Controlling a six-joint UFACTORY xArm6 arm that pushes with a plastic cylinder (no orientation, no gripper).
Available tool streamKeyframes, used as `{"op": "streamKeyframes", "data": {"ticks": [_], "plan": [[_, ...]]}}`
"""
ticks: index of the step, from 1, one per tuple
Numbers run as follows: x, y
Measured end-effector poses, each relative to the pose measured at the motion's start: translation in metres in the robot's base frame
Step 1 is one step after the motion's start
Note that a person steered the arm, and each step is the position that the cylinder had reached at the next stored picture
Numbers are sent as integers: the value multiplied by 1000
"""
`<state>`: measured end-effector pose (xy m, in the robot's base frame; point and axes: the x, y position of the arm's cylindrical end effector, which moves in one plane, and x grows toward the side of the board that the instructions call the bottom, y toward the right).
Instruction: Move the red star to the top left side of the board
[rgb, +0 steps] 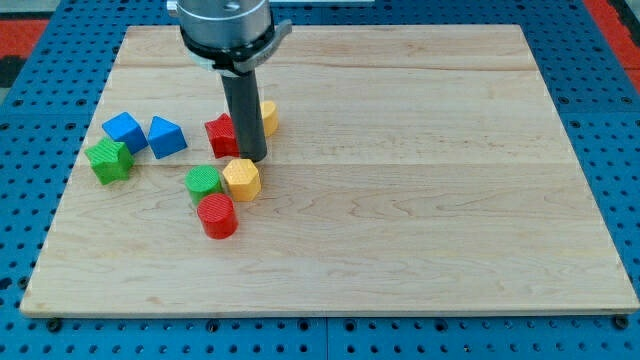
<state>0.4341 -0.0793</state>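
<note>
one camera | high up, at the view's bottom side, looking down and across | whole pale wooden board (420, 230) seen | blue peg-hole table (620, 150) around it

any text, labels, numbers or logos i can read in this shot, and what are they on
None: no word, number, label or logo can be read anywhere in the view.
The wooden board shows only grain.
The red star, partly behind the rod just left of my tip, is unmarked, like the other blocks.
The blue pegboard has only holes.
</note>
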Motion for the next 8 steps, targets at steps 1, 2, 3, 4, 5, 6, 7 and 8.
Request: {"op": "streamKeyframes", "data": {"ticks": [1,2,3,4,5,6,7,8], "plan": [[-43,-36],[-54,-98],[-51,-78],[-51,-78],[-51,-78],[-37,-76],[-18,-85],[-37,-114]]}}
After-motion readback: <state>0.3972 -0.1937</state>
